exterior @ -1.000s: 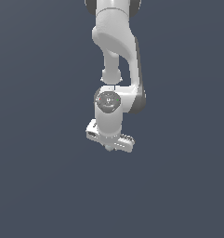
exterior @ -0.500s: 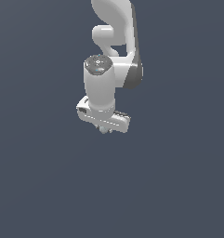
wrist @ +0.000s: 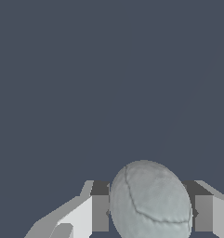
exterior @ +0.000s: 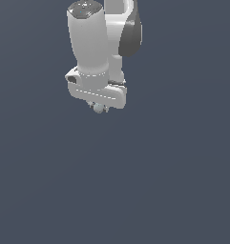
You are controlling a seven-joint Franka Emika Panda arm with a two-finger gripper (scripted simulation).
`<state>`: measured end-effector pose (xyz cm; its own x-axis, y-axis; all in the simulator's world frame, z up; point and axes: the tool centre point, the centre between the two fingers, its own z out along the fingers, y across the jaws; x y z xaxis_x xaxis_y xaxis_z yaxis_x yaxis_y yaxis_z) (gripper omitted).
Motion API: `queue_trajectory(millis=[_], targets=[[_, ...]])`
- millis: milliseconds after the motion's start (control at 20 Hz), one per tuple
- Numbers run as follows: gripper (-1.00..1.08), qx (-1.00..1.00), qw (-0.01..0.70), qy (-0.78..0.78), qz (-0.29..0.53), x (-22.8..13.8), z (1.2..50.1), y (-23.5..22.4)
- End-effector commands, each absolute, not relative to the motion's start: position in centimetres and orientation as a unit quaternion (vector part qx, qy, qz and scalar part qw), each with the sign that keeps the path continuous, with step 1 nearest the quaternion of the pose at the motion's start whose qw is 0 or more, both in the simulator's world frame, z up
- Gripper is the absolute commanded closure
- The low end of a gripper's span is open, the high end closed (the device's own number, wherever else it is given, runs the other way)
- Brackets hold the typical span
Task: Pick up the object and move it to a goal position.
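plain dark grey ground all round; gripper (exterior: 98, 107) clamps the ball (wrist: 149, 201), carrying stage, next needs steady travel to goal.

Smooth white arm (exterior: 90, 43), dark grey joint (exterior: 131, 35).

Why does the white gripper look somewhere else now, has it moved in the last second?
Yes. Against the frame of the exterior view, the gripper sits higher and further toward the exterior view's left than a second ago, with the small ball between its fingers. The plain background offers no other fixed reference.

A plain dark slate-blue ground (exterior: 173, 181), seemingly flat and featureless.
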<state>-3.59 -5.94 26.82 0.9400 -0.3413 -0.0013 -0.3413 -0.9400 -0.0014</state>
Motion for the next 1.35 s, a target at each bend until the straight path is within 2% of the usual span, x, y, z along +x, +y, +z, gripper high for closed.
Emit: queue_trajectory(millis=[0,700,1300], targets=[[1.08,-0.985,0.001,0.173,0.000,-4.9,29.5,-6.7],[1.08,-0.985,0.001,0.174,0.000,-10.7,41.9,-10.3],[1.08,-0.985,0.000,0.173,0.000,-12.0,45.4,-11.3]])
